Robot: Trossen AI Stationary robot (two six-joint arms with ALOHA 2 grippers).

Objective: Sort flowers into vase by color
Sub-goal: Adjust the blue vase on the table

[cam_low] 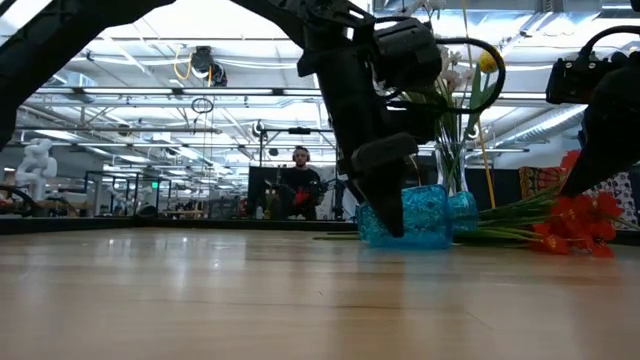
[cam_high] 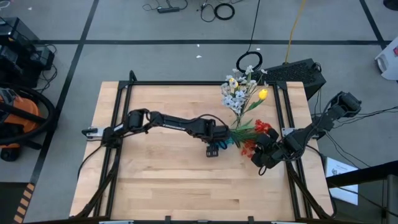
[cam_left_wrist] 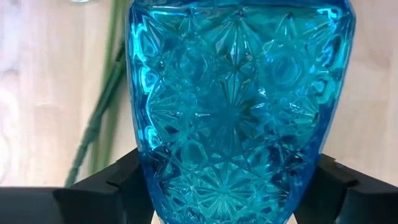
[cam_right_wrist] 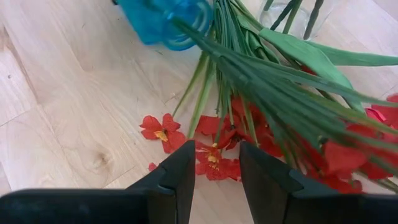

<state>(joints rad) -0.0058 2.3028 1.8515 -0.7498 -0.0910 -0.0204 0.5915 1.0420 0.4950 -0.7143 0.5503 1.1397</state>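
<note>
A blue cut-glass vase [cam_high: 231, 142] sits at mid-table and appears to lie on its side, mouth [cam_right_wrist: 186, 30] toward the table's right. Red flowers [cam_right_wrist: 214, 155] lie on the wood, and their green stems [cam_right_wrist: 249, 68] reach past that mouth. A clear vase [cam_low: 450, 160] behind it holds whitish sprigs [cam_high: 236, 93] and a yellow tulip [cam_high: 263, 94]. My left gripper [cam_left_wrist: 227, 186] is shut on the blue vase [cam_left_wrist: 236, 93]. My right gripper [cam_right_wrist: 216, 180] hovers open just above the red blossoms, touching nothing. My left gripper pinches the blue vase's body [cam_left_wrist: 155, 168] between its two fingers [cam_left_wrist: 115, 183], one on each side wall, coming from the table's left and from above. The vase's underside [cam_low: 405, 240] rests on the table.
Black frame rails [cam_high: 186, 83] run along the table's far edge and both sides. Open wood [cam_high: 174, 180] lies toward the near and left parts of the table. A person [cam_low: 300, 185] sits far back in the room.
</note>
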